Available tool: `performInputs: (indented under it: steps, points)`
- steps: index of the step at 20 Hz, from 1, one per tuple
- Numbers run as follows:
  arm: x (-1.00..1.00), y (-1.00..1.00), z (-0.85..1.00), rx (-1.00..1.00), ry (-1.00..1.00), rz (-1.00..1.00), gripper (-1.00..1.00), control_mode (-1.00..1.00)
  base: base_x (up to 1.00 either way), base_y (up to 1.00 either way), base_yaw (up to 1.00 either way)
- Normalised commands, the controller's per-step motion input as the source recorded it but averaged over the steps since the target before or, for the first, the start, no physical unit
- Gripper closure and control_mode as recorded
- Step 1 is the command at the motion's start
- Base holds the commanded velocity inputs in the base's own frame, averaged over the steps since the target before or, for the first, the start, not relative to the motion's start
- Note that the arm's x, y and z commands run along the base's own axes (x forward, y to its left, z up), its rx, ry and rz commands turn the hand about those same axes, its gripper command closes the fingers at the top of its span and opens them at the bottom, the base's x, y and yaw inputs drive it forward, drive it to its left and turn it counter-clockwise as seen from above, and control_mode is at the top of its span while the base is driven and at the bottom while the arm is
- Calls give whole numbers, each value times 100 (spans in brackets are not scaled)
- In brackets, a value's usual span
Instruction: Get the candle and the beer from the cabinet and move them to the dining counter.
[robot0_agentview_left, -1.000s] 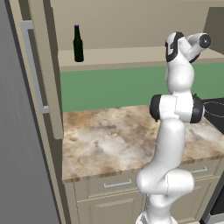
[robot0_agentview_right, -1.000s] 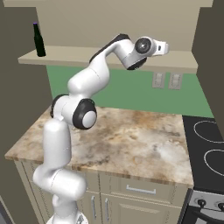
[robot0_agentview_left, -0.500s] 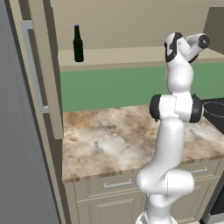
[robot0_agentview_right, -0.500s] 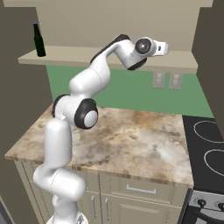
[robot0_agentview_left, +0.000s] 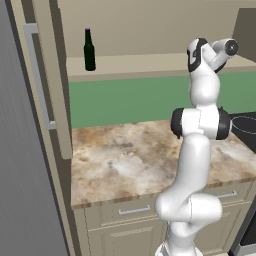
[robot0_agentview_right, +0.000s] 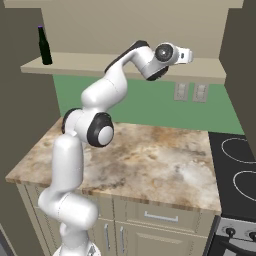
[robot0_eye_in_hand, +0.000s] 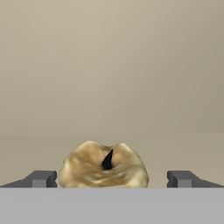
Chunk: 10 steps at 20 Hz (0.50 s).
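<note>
The candle (robot0_eye_in_hand: 103, 166), a squat tan-gold lump with a dark wick, lies on the cabinet floor right in front of my hand. My gripper (robot0_eye_in_hand: 113, 178) is open, one fingertip (robot0_eye_in_hand: 41, 178) on each side of the candle and neither touching it. In the base views my hand (robot0_agentview_right: 186, 55) reaches into the right end of the open cabinet (robot0_agentview_left: 150, 62). The beer (robot0_agentview_left: 89, 50), a dark bottle with a purple cap, stands upright at the shelf's far left (robot0_agentview_right: 45, 46), well away from the hand. The dining counter is out of view.
The cabinet's beige door (robot0_agentview_left: 52, 85) with a silver bar handle hangs open at the left. Below the shelf runs a green wall and a marbled stone worktop (robot0_agentview_right: 160, 160) over beige drawers. A black stove (robot0_agentview_right: 240, 170) borders the worktop on the right.
</note>
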Motion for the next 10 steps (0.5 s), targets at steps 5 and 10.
performInputs:
  steps: [5, 10]
  points:
    - [2, 0, -1, 0, 0, 0, -100, -100, 0, 0, 0]
    - [0, 0, 0, 0, 0, 0, -100, -100, 0, 0, 0]
